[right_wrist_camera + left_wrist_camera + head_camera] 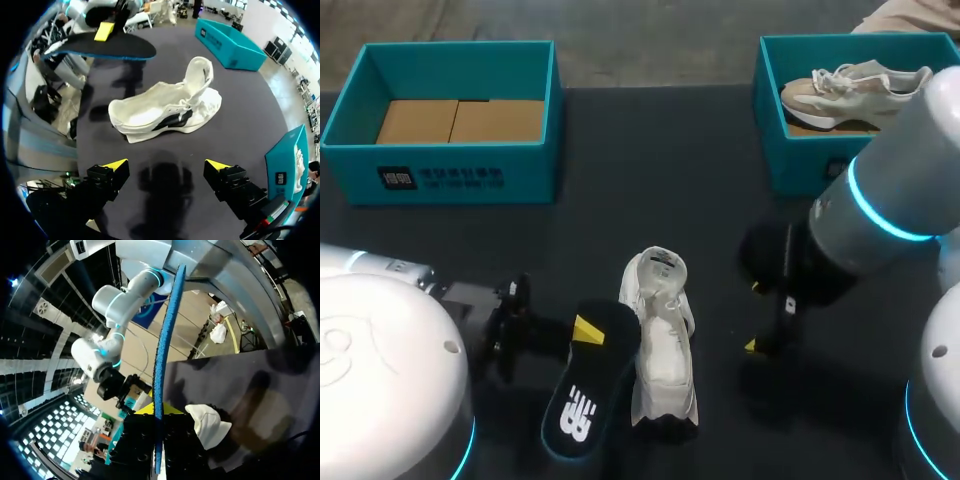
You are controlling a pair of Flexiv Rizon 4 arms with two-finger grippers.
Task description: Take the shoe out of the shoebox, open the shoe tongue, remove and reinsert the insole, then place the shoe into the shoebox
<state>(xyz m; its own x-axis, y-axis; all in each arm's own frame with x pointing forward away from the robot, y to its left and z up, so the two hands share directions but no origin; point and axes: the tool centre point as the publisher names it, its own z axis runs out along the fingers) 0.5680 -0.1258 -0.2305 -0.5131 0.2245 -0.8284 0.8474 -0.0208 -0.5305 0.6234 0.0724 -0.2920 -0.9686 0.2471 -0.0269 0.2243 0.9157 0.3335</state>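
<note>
My left gripper [158,414] clamped the black foam insole [582,395] clear of the white mesh sneaker [662,350], probably for reinsertion; my right gripper [167,167] hung nearby, fingers apart.

shoe [660,350]: white, tongue open, table centre | insole [585,390]: black, out, beside shoe | shoebox [530,175]: teal, open, rear-left

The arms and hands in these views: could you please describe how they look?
Both the left arm and right arm are rounded white-grey shells with glowing cyan rings at the joints. The left hand and right hand are black, blocky, two-fingered, with bright yellow wedge tips.
</note>
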